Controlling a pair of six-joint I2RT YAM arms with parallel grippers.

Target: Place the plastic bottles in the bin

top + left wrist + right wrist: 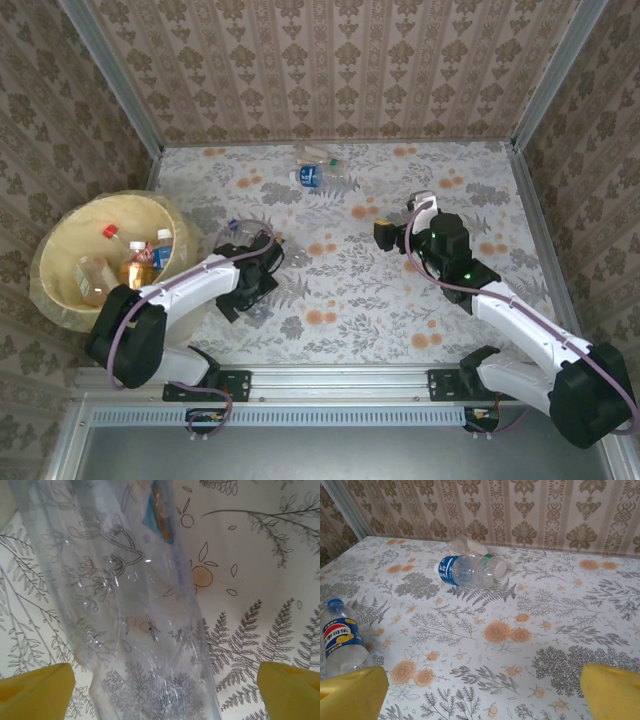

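Your left gripper is released. Its yellow fingers stand wide apart either side of a clear bottle lying on the bench. There's a bare gap on both sides and no contact.

That bottle is cut off top and bottom in the wrist view. You get a scrap of blue label and no cap. From above, the arm hides most of it.

Your right gripper is also released, with nothing between the fingers and bare bench below.
- **Ahead, toward the far wall:** a blue-label bottle lies on its side.
- **Just behind that one:** a crumpled bottle is partly hidden. It shows a green cap, and its shape is hard to read.
- **Left of the right gripper:** a blue-cap bottle with a red, white and blue label. The frame edge cuts it and the yellow finger hides its base. You can't tell whether it's the same one your left gripper straddles.

The bin sits near the left gripper, on its left side.

Counts:
- **On the bench, from above:** three bottles, two far and one at the left gripper.
- **In the bin:** four as far as they separate. One has a red cap, one has orange contents, one has a blue label, and one is pale and lying down. They overlap, so the count is shaky.
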